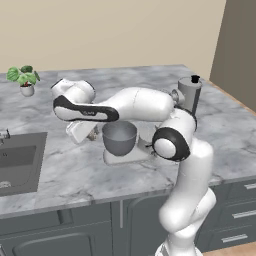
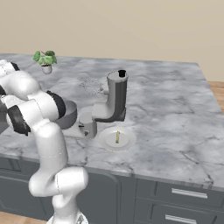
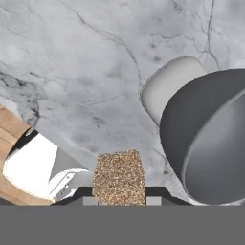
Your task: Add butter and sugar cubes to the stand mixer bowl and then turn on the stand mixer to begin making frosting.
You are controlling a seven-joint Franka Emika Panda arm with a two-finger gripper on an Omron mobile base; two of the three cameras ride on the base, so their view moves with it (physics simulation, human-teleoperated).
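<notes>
Gripper (image 3: 119, 194): closed on a sugar cube (image 3: 119, 178), the speckled tan block seated between the two dark tips at 6 o'clock in the hand view. The narrow jaw gap matches the cube's width, so the grip reads as a carry, not an empty close.

Stand mixer bowl (image 1: 119, 138): round grey metal, standing on the mixer's whitish base on the marble counter (image 1: 75, 170). In the hand view its wall and rim fill the 3 to 4 o'clock sector, just beside the held cube; the hand sits outside the rim, not yet over the opening.

Stand mixer (image 2: 114, 103): grey column with a black knob on top, behind the bowl. Its position fixes the bowl, so ingredients must be brought to it.

Butter (image 2: 117, 137): thin pale stick lying on the round white plate (image 2: 127, 142), at about 5 o'clock from the mixer in the right base view; apart from the bowl and untouched.

Arm: folded low across the counter in the left base view, wrist at 9 o'clock of the bowl, likely to keep the cube close to the rim.

Second cube: cannot be told from these views.

Plant (image 1: 23, 79): small pot at the far counter edge, well apart.

Sink (image 1: 17, 162): at the left of the counter, not involved.

Stage, judged: first cube in transit; butter and switch-on remain.
</notes>
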